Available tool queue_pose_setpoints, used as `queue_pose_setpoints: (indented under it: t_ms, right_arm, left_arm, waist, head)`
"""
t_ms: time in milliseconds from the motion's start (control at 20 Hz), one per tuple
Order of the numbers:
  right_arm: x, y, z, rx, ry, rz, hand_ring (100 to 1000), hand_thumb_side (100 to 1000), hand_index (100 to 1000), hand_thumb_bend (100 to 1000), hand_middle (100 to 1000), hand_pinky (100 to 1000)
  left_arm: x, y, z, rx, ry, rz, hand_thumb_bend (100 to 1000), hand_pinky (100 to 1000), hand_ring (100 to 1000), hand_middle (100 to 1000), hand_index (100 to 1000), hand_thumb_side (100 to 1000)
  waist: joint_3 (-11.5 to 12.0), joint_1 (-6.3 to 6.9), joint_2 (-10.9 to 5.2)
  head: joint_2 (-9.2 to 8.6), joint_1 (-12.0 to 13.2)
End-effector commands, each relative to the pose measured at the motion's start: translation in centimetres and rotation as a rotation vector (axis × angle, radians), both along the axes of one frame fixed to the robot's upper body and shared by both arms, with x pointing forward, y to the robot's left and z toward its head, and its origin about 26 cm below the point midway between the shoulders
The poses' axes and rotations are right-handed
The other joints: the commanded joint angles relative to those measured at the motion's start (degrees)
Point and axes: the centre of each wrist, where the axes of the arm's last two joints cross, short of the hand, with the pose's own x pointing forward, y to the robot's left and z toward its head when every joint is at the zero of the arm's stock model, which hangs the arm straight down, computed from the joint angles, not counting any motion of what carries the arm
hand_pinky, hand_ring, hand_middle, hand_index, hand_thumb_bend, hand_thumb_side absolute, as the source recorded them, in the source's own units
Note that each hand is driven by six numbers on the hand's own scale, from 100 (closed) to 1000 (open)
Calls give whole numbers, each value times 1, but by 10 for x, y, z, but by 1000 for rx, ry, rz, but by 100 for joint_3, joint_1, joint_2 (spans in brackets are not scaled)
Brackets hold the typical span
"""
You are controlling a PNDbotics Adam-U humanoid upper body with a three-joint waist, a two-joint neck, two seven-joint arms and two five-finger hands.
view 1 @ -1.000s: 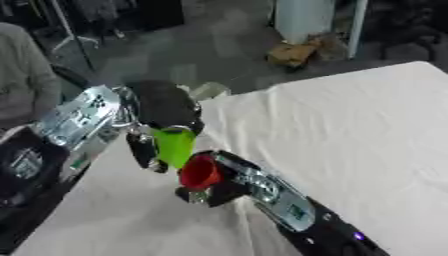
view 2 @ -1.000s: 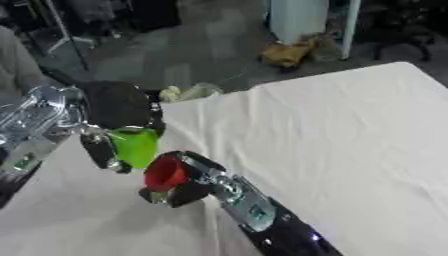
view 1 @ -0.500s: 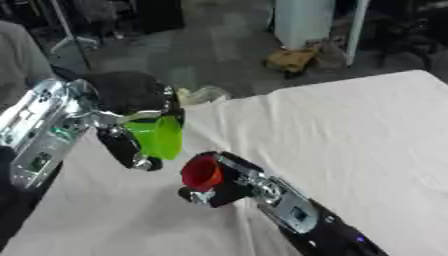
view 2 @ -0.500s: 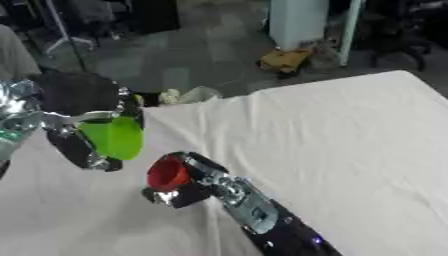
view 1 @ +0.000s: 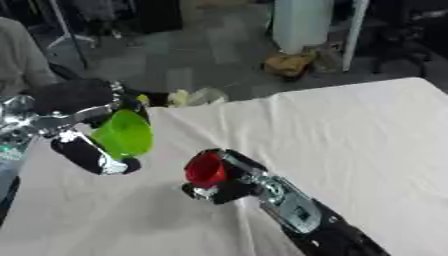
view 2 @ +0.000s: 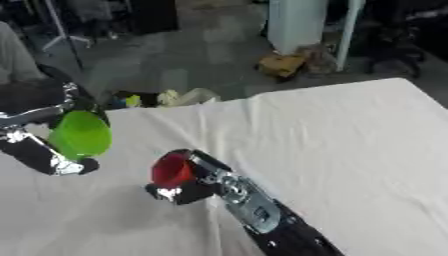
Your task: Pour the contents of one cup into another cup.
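A green cup [view 1: 123,134] hangs above the left side of the white table [view 1: 367,135], tilted with its mouth turned toward the right. My left hand [view 1: 80,117] is shut on it, thumb below and fingers over its top. A red cup [view 1: 205,169] sits further right and lower, held near upright in my right hand [view 1: 229,180], whose fingers curl round it. The two cups are apart, with a gap of tablecloth between them. What is inside either cup is not visible.
The table's far edge runs from the left hand up to the right. Beyond it lies a grey floor with a brown box [view 1: 290,64], a white column [view 1: 301,22] and crumpled pale bags [view 1: 198,96]. A person's sleeve [view 1: 19,57] shows at the far left.
My left hand has drawn the green cup away from the red cup, up and to the left, and tilted it back. The red cup and right hand have barely moved.
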Motion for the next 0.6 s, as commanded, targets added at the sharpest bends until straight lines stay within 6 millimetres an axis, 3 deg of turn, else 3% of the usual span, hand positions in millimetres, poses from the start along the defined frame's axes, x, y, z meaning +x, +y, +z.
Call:
queue_pose_setpoints:
  t_ms: [50,600]
  right_arm:
    - [4,-7,15,26,-40,-24,385,244,498,100,316,482]
    - [9,-37,28,83,-81,-171,390,249,500,100,319,485]
  left_arm:
    - [-1,19,5,-213,12,61,260,249,208,384,681,298]
    - [1,52,-36,-759,42,187,291,279,243,405,677,348]
  waist:
    - [8,-31,-71]
    - [-49,-153,-50]
  head:
    - [-61,-17]
    - [-49,21]
